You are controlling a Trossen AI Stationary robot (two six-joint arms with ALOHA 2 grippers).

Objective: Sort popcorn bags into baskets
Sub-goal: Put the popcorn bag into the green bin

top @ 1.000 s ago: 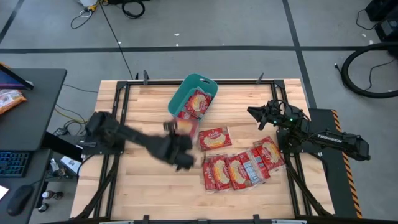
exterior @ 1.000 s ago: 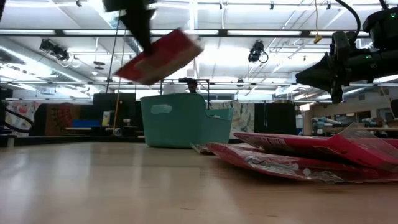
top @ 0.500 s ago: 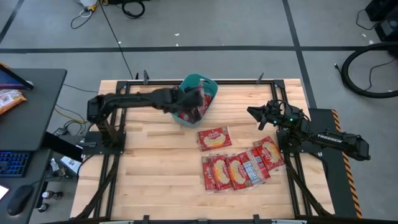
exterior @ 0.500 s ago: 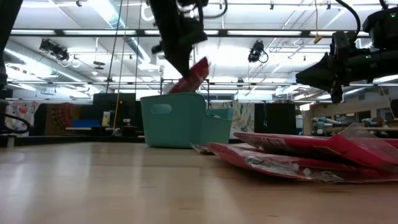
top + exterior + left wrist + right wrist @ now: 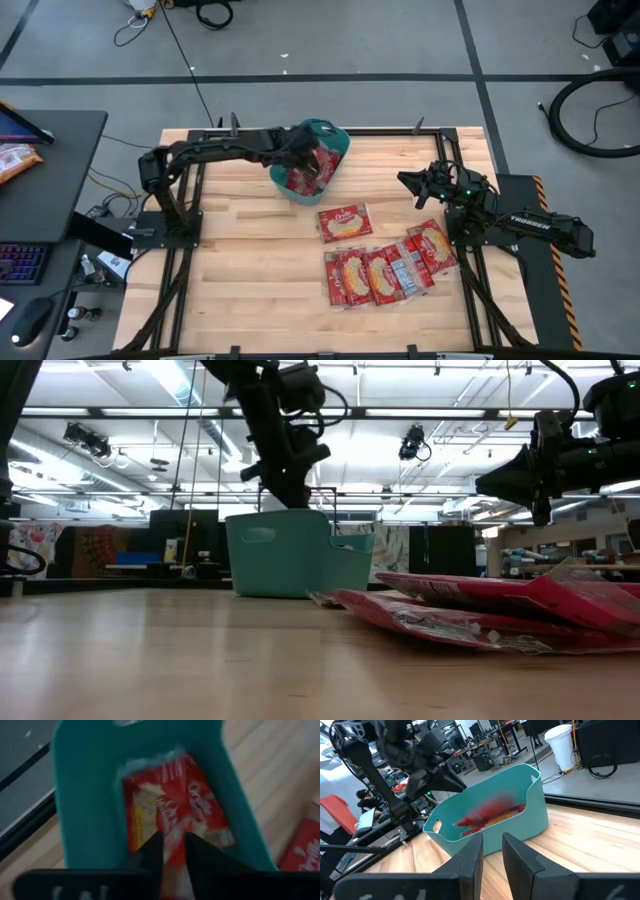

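The teal basket [image 5: 338, 137] stands near the table's far edge, with red popcorn packets [image 5: 312, 170] lying inside it. My left gripper [image 5: 303, 158] hovers just above the basket's opening [image 5: 290, 500], open with a narrow gap. Through that gap the left wrist view shows packets [image 5: 170, 805] on the basket floor. In the right wrist view one packet [image 5: 490, 815] is a red blur inside the basket [image 5: 530, 795], apart from the left fingers. More packets lie flat on the table: a single one [image 5: 345, 222] and a row [image 5: 385, 272]. My right gripper [image 5: 405, 185] waits open at the right side.
The packet row's right end [image 5: 432, 248] lies close under the right arm. In the low view the packets [image 5: 480, 615] pile up on the right, with the basket [image 5: 280, 555] behind them. A desk with an orange snack bag [image 5: 15, 160] stands left of the table.
My left gripper swung from the table's middle toward the far edge, carrying a red packet over the basket. It lowered the packet into the opening and let go. The packet has dropped out of sight below the rim and is still falling inside the basket.
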